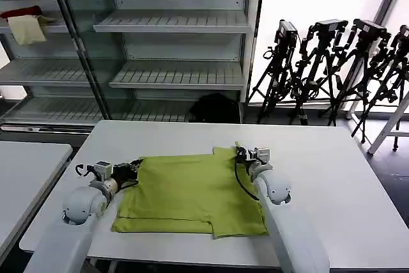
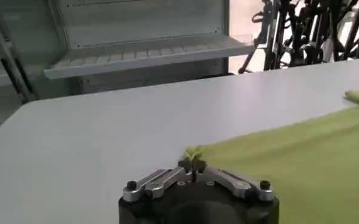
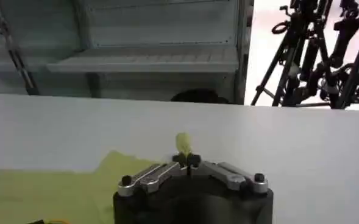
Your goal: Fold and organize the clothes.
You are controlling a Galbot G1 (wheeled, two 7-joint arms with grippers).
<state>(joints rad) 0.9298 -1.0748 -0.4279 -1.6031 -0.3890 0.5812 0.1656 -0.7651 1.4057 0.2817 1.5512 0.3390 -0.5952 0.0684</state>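
Note:
The lime-green T-shirt (image 1: pixel 185 193) lies on the white table (image 1: pixel 332 177), partly folded, with a sleeve part sticking out at the near right. My left gripper (image 1: pixel 135 166) is shut on the shirt's far left corner; a pinch of green cloth (image 2: pixel 193 154) pokes up between its jaws (image 2: pixel 193 165). My right gripper (image 1: pixel 239 152) is shut on the shirt's far right corner, and a small green tuft (image 3: pixel 183 143) stands above its closed jaws (image 3: pixel 189 161). Both grippers sit low at the table surface.
Metal shelves (image 1: pixel 172 23) stand behind the table, with a dark red cloth (image 1: pixel 22 12) and a cream cloth (image 1: pixel 27 30) on the upper left shelf. Black tripods (image 1: pixel 332 62) stand at the back right. A second table (image 1: pixel 25 171) is at the left.

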